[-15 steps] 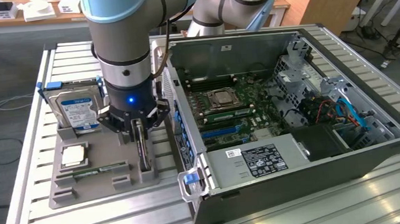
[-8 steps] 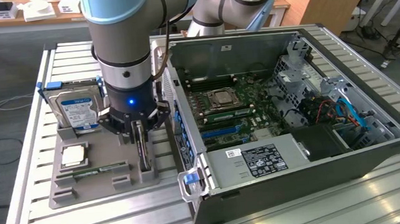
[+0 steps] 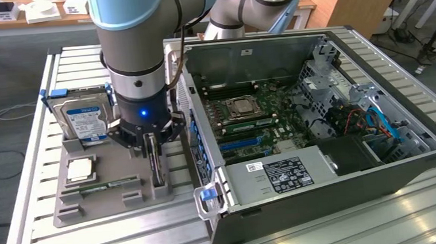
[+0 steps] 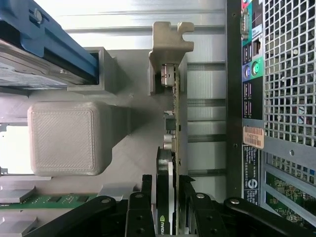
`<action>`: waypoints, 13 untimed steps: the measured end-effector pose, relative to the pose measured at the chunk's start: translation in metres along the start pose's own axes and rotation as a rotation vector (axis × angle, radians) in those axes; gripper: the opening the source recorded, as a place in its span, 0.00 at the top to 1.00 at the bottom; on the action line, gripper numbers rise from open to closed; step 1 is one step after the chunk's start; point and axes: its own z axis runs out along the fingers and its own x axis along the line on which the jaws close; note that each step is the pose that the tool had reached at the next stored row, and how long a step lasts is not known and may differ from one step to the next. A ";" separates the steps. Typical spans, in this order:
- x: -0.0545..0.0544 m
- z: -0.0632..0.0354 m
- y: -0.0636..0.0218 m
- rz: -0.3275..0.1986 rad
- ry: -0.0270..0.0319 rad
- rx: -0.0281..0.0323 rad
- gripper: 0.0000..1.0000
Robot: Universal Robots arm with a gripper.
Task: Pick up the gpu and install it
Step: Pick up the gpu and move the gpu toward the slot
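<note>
Astride the gpu (image 4: 170, 129) — end effector (image 4: 166, 181); spread

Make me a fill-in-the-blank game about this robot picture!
1. The gpu stands on its ____ in the holder.
2. The gripper is ____, one finger each side of the gpu.
3. The hard drive label is white and ____.
4. The holder sits on the exterior view's ____ of the case.

Missing words: edge; open; blue; left.
</note>
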 end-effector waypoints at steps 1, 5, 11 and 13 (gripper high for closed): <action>0.000 0.0007 0.0000 0.000 0.0001 0.0001 0.64; 0.000 0.0007 0.0000 0.000 0.0002 0.0002 0.64; 0.000 0.0008 0.0000 0.000 0.0000 0.0001 0.64; 0.000 0.0008 0.0000 0.000 0.0001 0.0001 0.64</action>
